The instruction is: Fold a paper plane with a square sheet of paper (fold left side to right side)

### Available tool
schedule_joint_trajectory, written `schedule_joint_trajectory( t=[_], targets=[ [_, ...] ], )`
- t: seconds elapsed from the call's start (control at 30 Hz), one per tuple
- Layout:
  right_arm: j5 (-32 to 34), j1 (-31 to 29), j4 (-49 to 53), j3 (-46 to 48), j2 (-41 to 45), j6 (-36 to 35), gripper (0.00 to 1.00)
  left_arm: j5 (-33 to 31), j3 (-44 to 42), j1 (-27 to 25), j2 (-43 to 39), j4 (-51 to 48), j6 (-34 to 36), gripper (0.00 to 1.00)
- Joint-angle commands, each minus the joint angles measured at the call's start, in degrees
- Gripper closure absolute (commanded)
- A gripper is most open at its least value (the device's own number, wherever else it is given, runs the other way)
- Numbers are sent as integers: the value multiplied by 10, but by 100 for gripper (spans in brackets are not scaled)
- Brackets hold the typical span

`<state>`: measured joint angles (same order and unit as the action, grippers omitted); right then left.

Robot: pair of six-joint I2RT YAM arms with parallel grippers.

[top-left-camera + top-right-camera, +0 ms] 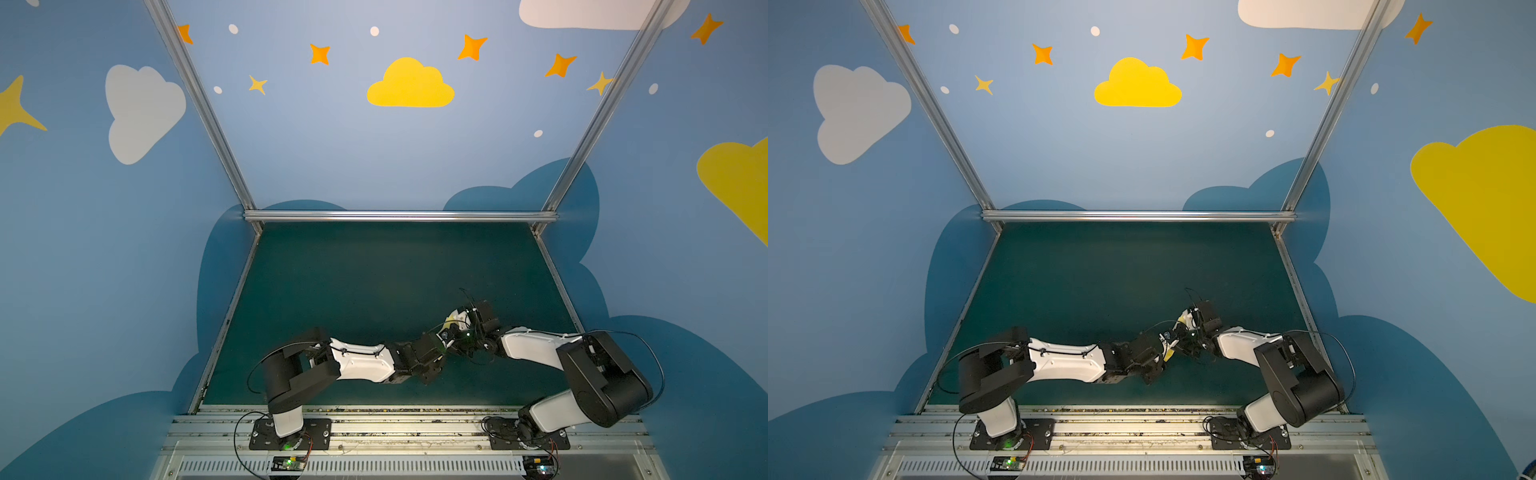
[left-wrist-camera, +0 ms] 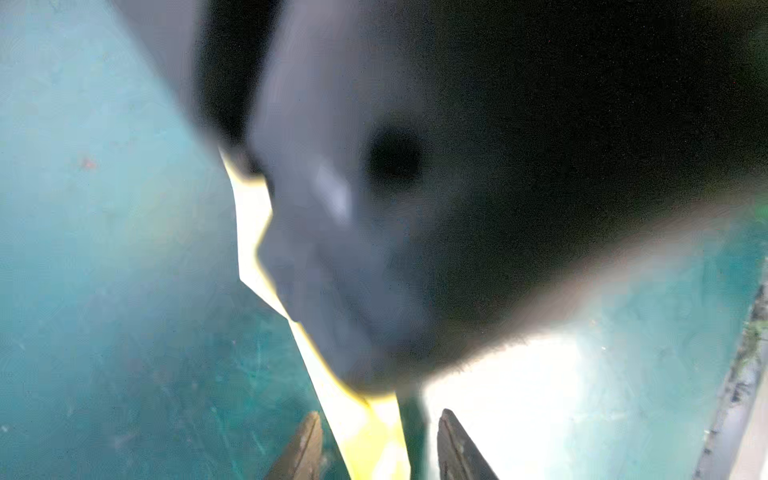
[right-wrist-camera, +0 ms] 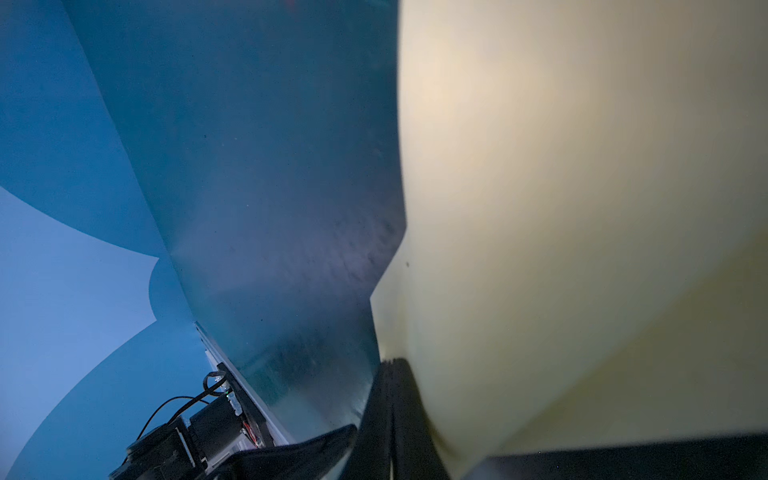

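Arms come first, down by the front rail. The left arm (image 1: pixel 361 365) and the right arm (image 1: pixel 536 349) both lean in over the table (image 1: pixel 374 270). They meet tip to tip, a bit right of the middle.

Next is the left gripper (image 2: pixel 380 449). Its two fingertips (image 2: pixel 307 444) stand apart, and the paper plane (image 2: pixel 370 432) pokes in between them. There is a clear gap on at least one side of the paper, so I think these fingers are not pinching it.

A little farther on is the right gripper (image 3: pixel 390 374). Its jaws are pressed together on one edge of the paper, and the pale yellow sheet spreads out from them. So the right arm does the holding. In both top views only small yellow bits show between the two grippers. The paper looks lifted off the green table.

The big thing is this. The paper is long and thin here, and its long way runs from the left fingertips out to the right gripper. The left gripper is at the loose near end. To pinch, it would only need to squeeze where it is. I cannot tell how many folds are done, because too much is hidden.

Far behind is more green table, then the blue back wall (image 1: pixel 332 145).
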<state>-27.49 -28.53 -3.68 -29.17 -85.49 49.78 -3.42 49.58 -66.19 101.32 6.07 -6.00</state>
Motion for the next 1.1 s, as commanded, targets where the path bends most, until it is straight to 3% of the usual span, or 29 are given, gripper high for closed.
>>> schedule_joint_trajectory(
  t=[0.0, 0.47, 1.07],
  targets=[
    [9, 4, 8, 13, -2, 5, 100, 5, -26, 3, -6, -26, -35, 52],
    [5, 6, 3, 15, -1, 10, 100, 28, -37, 20, 5, 7, -50, 54],
    [-6, 7, 27, -1, 37, 12, 100, 38, -34, 22, 9, 8, -49, 84]
  ],
)
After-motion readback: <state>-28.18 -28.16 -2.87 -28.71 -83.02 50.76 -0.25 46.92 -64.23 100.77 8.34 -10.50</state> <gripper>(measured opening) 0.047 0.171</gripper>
